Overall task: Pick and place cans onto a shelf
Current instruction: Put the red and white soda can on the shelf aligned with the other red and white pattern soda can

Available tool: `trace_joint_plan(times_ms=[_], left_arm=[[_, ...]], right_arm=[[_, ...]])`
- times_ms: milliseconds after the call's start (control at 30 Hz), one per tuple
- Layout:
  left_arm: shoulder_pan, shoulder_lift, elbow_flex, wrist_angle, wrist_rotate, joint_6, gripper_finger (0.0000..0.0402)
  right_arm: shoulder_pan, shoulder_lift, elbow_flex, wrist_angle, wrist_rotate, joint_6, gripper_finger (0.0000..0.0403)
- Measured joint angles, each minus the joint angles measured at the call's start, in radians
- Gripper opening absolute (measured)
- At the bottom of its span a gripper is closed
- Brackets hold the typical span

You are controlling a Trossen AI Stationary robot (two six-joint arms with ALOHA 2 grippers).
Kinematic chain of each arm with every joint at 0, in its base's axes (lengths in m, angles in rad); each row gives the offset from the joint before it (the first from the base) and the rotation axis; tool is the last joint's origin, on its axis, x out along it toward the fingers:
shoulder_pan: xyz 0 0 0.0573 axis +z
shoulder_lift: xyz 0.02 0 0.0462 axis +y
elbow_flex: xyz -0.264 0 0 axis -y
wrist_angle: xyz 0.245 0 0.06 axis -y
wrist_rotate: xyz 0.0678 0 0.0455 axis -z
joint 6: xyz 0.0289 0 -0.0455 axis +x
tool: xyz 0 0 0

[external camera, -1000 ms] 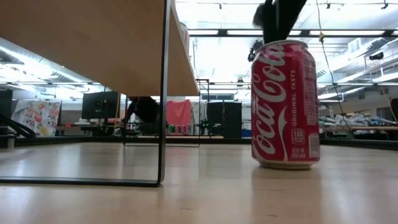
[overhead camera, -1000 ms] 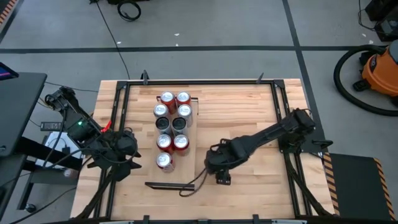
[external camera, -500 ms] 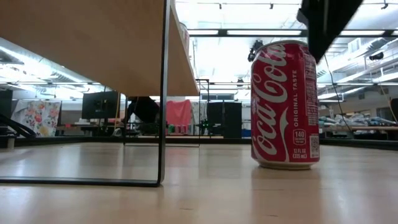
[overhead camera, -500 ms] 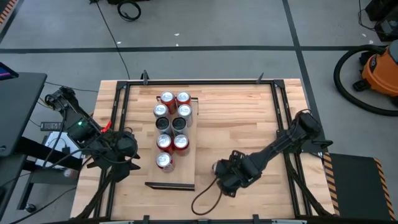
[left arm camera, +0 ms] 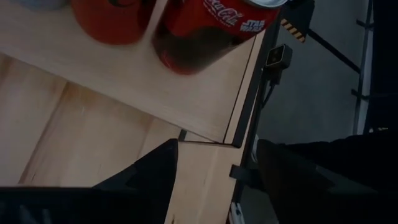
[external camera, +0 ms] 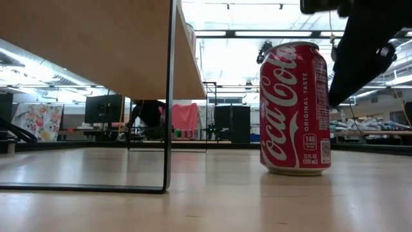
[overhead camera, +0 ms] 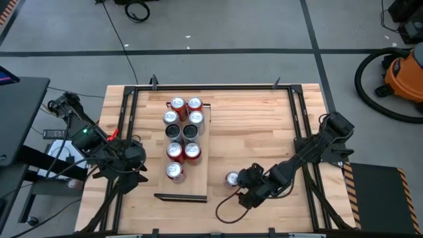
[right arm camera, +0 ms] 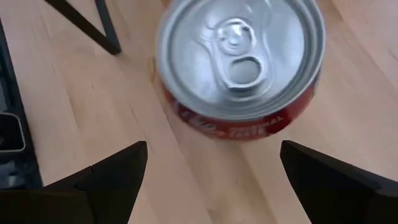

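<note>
The left gripper [overhead camera: 135,158] waits at the left edge of the light wooden tabletop [overhead camera: 258,125] with its black metal frame, just beside the shelf. Its two dark fingers [left arm camera: 149,171] show a gap between them in its wrist view and hold nothing; how wide they stand I cannot tell.

Next comes the shelf [overhead camera: 201,149], a long light wooden board on dark metal rails, lying lengthwise from the table's far side toward its near side. On it stand nine small round drink cans [overhead camera: 183,131] in two rows: red ones at the far end, a silver-topped pair below them, a dark can in each row, then more red ones, with a single red can [overhead camera: 174,171] nearest the near end. The left wrist view looks at that end of the board, where red can bodies [left arm camera: 205,28] stand close to the edge. In the low view the shelf [external camera: 96,45] is seen from below, carried by a thin dark rail.

To the right of the shelf, a red cola can with a silver top [overhead camera: 232,178] stands upright on the bare tabletop, apart from the board. The right gripper [overhead camera: 254,188] hovers just beside it, toward the table's right and near side. Its jaws are spread wide, empty, the dark fingers [right arm camera: 118,171] clear of the can [right arm camera: 239,68], whose pull-tab top faces the wrist camera. In the low view the can [external camera: 295,107] rests on the wood with the dark arm [external camera: 364,45] above and to its right.
</note>
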Motion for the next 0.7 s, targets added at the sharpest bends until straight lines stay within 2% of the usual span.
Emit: trace_joint_plan(times_ms=[233,467,700], left_arm=[[0.001,0.000,0.043,-0.031,-0.018,-0.033,0.0234],[0.001,-0.001,0.130,-0.125,-0.101,-0.043,0.0255],[0.001,0.000,0.160,-0.136,-0.112,-0.041,0.0256]], right_arm=[[-0.005,-0.003,-0.105,0.108,0.020,-0.051,0.0388],[-0.024,-0.003,-0.110,0.147,0.139,-0.136,0.0385],[-0.028,-0.003,-0.109,0.223,0.231,-0.235,0.0385]])
